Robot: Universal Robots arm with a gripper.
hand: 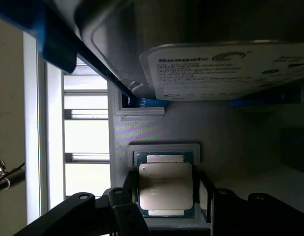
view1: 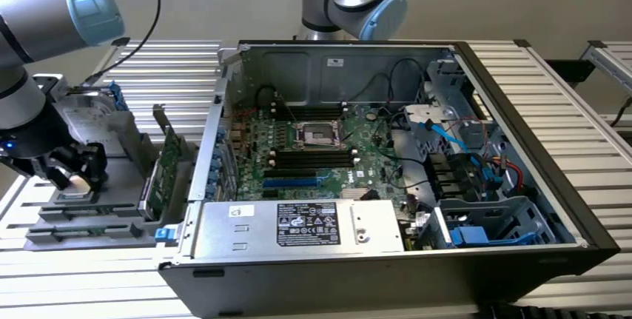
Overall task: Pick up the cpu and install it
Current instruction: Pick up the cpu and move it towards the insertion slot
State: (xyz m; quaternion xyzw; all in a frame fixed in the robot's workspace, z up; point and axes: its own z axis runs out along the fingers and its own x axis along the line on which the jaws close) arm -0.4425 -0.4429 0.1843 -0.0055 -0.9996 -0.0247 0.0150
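The cpu (hand: pixel 165 189) lies flat in a grey tray (hand: pixel 157 128) on the exterior view's left, beside the open computer (view1: pixel 326 75). The gripper (view1: pixel 81 175) hangs over it with its fingers spread, one on each side. The chip looks light, stiff and easy to break. Its two side edges look best to hold.

The small flat square cpu chip (hand: pixel 165 191) has a shiny silver-grey top and a green edge. The plastic tray (hand: pixel 157 129) is plain grey. The big metal hard drive (hand: pixel 211 54) is silver, with a white label, black writing and a blue bracket (hand: pixel 53 42). The fingers (hand: pixel 123 212) are black. The big circuit board (view1: pixel 336 149) is green.
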